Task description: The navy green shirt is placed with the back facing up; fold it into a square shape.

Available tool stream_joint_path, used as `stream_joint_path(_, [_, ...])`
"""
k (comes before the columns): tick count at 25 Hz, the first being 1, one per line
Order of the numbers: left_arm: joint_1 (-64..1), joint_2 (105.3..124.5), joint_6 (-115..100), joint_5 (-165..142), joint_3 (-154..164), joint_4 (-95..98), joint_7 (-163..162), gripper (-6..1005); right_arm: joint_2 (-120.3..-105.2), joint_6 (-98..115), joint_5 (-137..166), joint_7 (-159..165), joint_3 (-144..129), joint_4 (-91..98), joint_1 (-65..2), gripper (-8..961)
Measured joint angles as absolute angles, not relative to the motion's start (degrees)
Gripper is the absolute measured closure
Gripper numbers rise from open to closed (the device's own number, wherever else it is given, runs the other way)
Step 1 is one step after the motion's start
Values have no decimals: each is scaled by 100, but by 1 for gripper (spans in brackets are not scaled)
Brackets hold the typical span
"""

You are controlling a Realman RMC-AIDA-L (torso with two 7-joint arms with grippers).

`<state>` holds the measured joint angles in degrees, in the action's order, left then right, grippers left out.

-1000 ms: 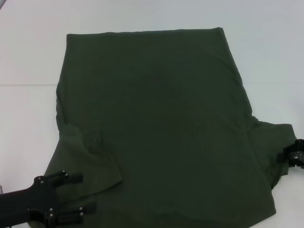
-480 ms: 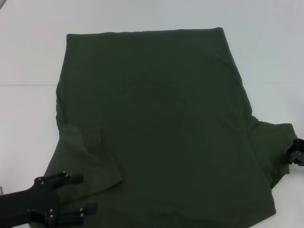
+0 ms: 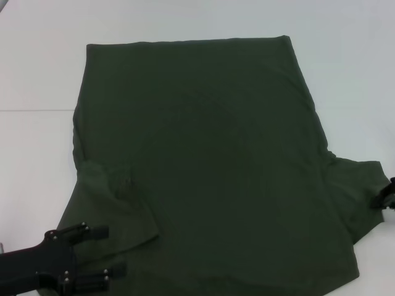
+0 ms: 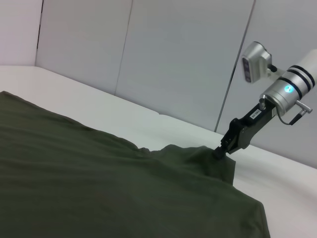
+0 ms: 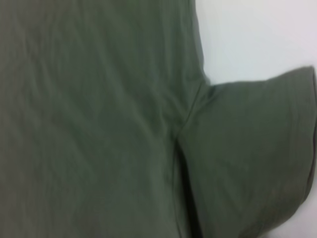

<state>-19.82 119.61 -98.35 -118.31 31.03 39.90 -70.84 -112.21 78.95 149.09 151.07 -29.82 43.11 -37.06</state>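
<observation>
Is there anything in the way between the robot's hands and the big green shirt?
Nothing visible is. The navy green shirt lies spread on the white table with nothing else on it. The left gripper sits at the folded-in sleeve near the robot, and the right gripper is at the other sleeve's edge.

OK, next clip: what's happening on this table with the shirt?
A navy green shirt lies spread on the white table. Its left sleeve is already folded in over the body; the right sleeve sticks out. The right gripper is at that sleeve's edge, apparently pinching it. The left gripper hovers open by the shirt's near left corner. No square yet.
</observation>
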Motion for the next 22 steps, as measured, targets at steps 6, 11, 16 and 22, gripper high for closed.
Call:
stream_joint_path(6, [-1995, 11984, -9859, -11813, 3094, 3990, -7143, 104, -11141, 8120, 14490, 14932, -2971, 4731, -3410, 931])
stream_joint_path(11, [-2010, 11987, -10017, -11812, 2941, 3991, -7181, 104, -11110, 8268, 14201, 14723, -2961, 4916, -3282, 927])
stream_joint_path(16, [-2013, 11977, -10112, -11812, 2803, 3990, -7181, 104, -11108, 8383, 14081, 14535, -2948, 5042, -3326, 923])
stream_joint_path(22, [-2013, 11983, -10118, -11812, 2791, 3991, -7181, 104, -11184, 8549, 14016, 14376, -3255, 5021, -3675, 918])
